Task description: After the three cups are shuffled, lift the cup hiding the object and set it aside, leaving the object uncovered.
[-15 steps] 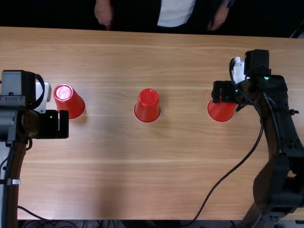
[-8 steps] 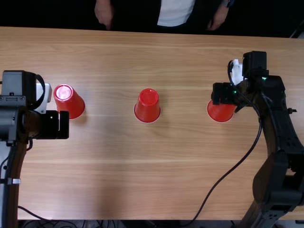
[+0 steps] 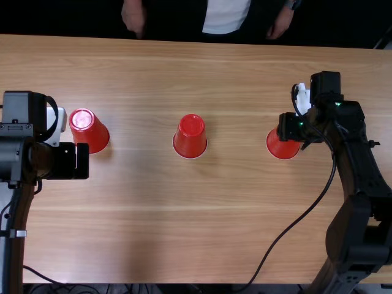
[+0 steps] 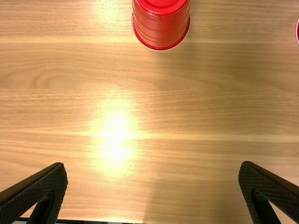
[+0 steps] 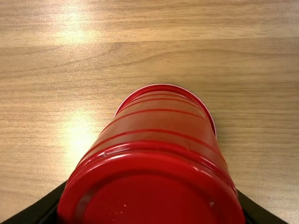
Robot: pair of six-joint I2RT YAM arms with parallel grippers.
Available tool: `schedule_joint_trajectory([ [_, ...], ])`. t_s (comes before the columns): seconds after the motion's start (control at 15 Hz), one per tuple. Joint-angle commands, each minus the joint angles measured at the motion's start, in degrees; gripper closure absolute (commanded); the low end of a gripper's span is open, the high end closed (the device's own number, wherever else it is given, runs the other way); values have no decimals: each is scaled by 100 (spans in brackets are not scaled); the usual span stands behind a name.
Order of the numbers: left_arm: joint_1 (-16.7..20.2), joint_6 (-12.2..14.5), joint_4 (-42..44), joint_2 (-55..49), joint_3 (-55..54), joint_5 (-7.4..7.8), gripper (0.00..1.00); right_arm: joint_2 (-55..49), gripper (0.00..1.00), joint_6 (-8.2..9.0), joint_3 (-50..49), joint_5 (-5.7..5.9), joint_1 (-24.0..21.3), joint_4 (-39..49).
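A: So, starting at the left edge of the light brown wooden table [image 3: 196, 220], what's there?

B: The left gripper [image 4: 150, 170] hangs above the wood near that edge. Its two flat black fingers are spread wide with nothing between them. Just beside it, toward the far edge, stands the left cup [image 3: 86, 130], a red plastic tumbler turned upside down.

A: And further along?

B: The middle cup [image 3: 190, 136] is the same red plastic, also upside down. It sits about halfway between the left and right edges, well apart from both arms.

A: Then the right side?

B: The right cup [image 3: 283, 146], red and inverted like the others, stands toward the right edge. It is in line with the other two, and the row runs parallel to the far edge. The right gripper [image 5: 152, 205] sits over it, with a black finger against each side of its upturned base, so it is clamped on that cup.

A: Is that cup off the table?

B: In the right wrist view its rim looks to lie on the wood, though I cannot tell whether it is raised slightly.
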Motion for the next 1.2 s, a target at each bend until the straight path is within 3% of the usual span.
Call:
schedule_joint_trajectory([
  [0.0,63,-17,-11,-29,-93,-37,0,-210,98,-28,-59,25,68,-2],
  [0.47,90,-6,-11,-90,-260,-48,0,-2100,98,-7,-270,36,-55,-75],
  [0.67,99,-6,-11,-293,-391,-48,0,-2741,97,-28,-929,47,-547,-44],
  [1.13,99,25,-11,-987,-936,-37,0,-3506,96,-39,-2564,47,-1127,30],
])
